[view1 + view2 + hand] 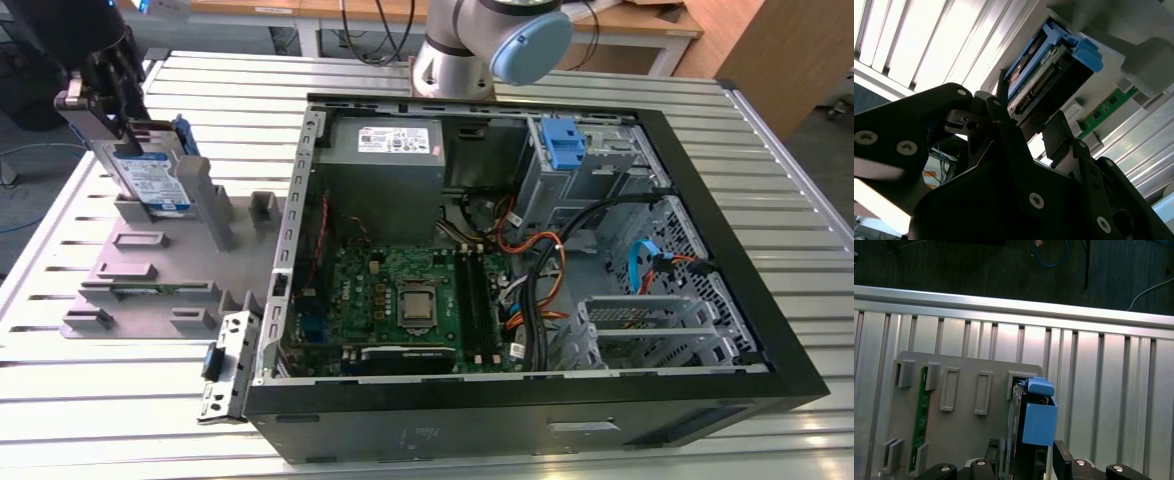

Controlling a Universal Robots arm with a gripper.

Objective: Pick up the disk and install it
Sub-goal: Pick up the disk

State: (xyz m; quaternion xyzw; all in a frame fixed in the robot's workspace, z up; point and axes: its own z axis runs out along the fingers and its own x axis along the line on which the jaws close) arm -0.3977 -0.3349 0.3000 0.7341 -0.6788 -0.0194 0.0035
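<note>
I see my gripper with its fingers part open around the disk, upright at the grey fixture plate on the bench, beside the open computer case.

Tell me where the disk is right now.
The disk stands upright at the grey fixture on the exterior view's left, outside the open computer case, just under the gripper.

The arm, at 12 o'clock in the exterior view, is a smooth silver-grey tube ending in a rounded joint housing, with a pale blue cap on its 3 o'clock side. In the second wrist view the end effector is matte black: angular plates and link bars, dotted with bright round-headed screws.
</note>
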